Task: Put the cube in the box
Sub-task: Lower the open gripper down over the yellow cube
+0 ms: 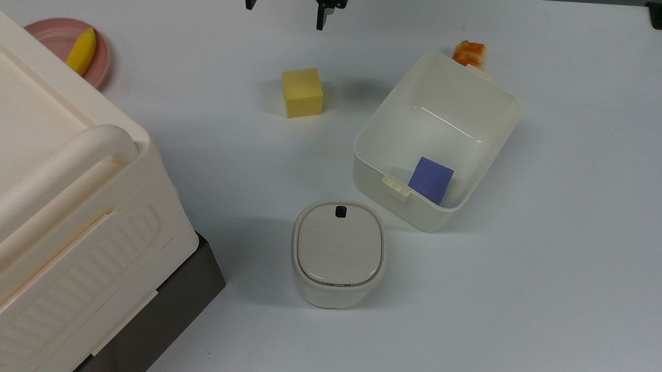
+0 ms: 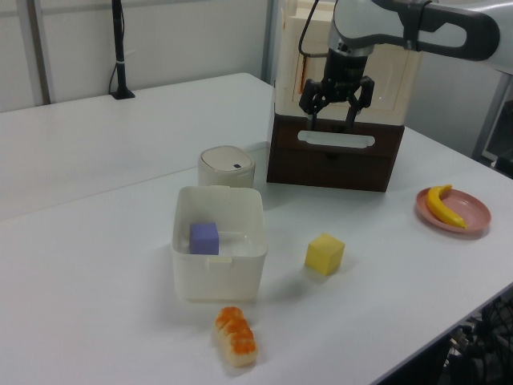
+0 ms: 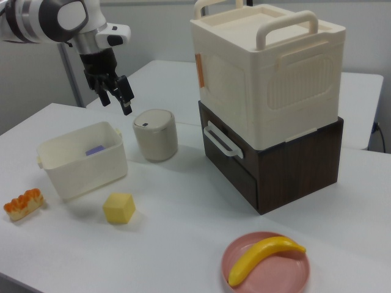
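The cube (image 1: 302, 92) rests on the white table (image 1: 538, 288), apart from the box (image 1: 437, 141) to its right in the top view, with bare surface between. The gripper (image 1: 286, 3) hangs above the table beyond the cube, fingers spread and holding nothing (well clear of the cube). Inside the box lies a purple block (image 1: 431, 180). An orange-topped food piece (image 1: 469, 54) lies just beside the box's far wall. A lidded bin (image 1: 338, 252) stands near the box's front. A large crate (image 1: 36, 196) and a pink plate (image 1: 59, 36) with a banana (image 1: 81, 51) lie well away from the box.
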Robot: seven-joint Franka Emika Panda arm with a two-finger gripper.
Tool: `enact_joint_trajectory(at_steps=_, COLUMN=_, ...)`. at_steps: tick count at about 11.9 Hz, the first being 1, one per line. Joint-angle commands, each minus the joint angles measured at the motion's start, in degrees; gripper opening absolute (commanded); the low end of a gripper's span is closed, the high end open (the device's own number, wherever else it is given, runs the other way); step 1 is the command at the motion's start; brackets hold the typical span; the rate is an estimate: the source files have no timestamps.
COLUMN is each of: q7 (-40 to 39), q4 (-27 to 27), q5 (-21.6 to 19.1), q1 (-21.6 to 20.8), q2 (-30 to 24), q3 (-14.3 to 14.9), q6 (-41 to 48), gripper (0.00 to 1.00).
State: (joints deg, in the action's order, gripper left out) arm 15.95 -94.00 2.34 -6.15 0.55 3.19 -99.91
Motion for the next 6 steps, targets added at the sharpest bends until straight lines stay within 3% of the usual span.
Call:
enact_joint_trajectory(at_steps=1, q7=-1.7, q4=-1.3, q5=-2.2, q1=-0.1, q2=-1.1, q3=1.2, q6=-1.5, gripper=1.0)
enact_joint_trajectory(at_steps=6, q7=-2.7, q4=-1.3, q5=-2.3, q1=0.1, q2=-1.1, q3=1.2, q6=-1.5, gripper=1.0)
